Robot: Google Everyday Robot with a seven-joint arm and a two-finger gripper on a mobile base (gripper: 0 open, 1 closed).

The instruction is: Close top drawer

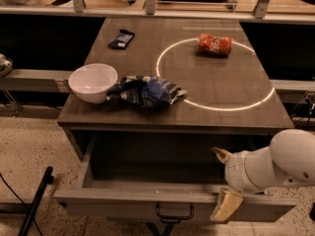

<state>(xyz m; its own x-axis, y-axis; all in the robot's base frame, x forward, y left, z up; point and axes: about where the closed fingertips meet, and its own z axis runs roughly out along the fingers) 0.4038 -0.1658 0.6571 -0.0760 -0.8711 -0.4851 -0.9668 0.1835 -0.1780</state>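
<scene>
down low, the wide grey-brown wooden top drawer (123, 204) stands pulled out from under the grey-brown wooden table (231, 90), its dark metal loop handle (174, 213) facing front. on the tabletop lie a white round bowl (93, 81), a crumpled blue bag (147, 90) touching it, an orange can (215, 44) on its side and a small dark packet (121, 38). speckled floor (29, 151) lies around. the white gripper (219, 185) straddles the drawer's front panel right of the handle, fingers apart, one inside, one against the outer face.

One table (236, 107), one pulled-out drawer (123, 200), one white bowl (92, 81), one crumpled blue bag (147, 90), one orange can (215, 44), one small dark packet (121, 38). One gripper (224, 180) at the drawer's front right, two fingers (226, 205) spread apart.
</scene>
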